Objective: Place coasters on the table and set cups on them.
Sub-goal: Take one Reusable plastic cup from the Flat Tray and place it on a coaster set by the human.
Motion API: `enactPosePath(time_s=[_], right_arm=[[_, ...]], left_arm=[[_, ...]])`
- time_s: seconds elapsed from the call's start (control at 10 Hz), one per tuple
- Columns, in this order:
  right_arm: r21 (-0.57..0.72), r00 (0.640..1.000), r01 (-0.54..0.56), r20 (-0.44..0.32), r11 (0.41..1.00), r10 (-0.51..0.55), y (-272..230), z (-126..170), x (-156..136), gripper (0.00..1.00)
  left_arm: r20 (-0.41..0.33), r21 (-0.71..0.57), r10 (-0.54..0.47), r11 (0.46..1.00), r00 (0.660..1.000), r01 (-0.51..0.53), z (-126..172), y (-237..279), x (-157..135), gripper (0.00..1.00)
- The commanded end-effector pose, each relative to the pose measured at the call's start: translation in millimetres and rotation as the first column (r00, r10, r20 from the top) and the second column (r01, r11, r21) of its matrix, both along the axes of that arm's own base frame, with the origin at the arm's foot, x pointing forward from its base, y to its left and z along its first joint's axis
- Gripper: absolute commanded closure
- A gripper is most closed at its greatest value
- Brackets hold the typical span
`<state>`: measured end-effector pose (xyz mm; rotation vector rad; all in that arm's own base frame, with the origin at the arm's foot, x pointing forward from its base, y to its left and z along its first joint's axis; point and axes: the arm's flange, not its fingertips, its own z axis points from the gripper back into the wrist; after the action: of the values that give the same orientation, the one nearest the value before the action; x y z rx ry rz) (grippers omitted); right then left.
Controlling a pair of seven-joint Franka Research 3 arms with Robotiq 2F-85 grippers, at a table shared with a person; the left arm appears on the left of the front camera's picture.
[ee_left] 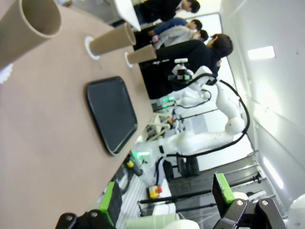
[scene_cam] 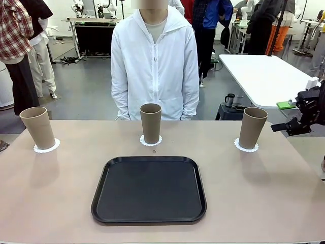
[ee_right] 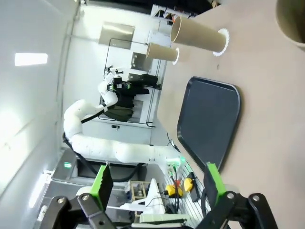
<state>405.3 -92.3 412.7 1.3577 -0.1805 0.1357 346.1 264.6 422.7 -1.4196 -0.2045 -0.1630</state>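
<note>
Black tray (scene_cam: 149, 189) sits nearest on worktop (scene_cam: 51, 203), three cups (scene_cam: 151, 123) upright on coasters (scene_cam: 151, 141) behind it; left claw (ee_left: 167, 200) and right claw (ee_right: 159, 183) both spread wide, empty.

No legible text, label, brand or number on anything

Grey floor (scene_cam: 86, 86) behind the person in a white jacket (scene_cam: 155, 66) — a white-topped table (scene_cam: 264, 76) at right, bystanders (scene_cam: 20, 46) standing about, bright ceiling light panels (ee_left: 261, 52)
</note>
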Motion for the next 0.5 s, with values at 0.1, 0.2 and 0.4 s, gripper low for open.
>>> enactPosePath(time_s=[0.1, 0.2, 0.4], right_arm=[[0.062, 0.999, 0.038, -0.022, 0.997, -0.037, -17.1, -7.9, 12.8, 0.00], [0.063, 0.999, 0.042, -0.031, 0.997, -0.040, -19.4, -10.4, 13.2, 0.00], [0.033, 0.999, 0.032, -0.035, 0.999, -0.031, -18.9, -12.2, 9.1, 0.00]], left_arm=[[0.007, -0.006, 0.003, 1.000, 1.000, -0.003, 3.0, 0.6, -0.9, 0.00], [0.007, -0.006, 0.003, 1.000, 1.000, -0.003, 3.0, 0.6, -0.9, 0.00], [0.007, -0.006, 0.003, 1.000, 1.000, -0.003, 3.0, 0.6, -0.9, 0.00]])
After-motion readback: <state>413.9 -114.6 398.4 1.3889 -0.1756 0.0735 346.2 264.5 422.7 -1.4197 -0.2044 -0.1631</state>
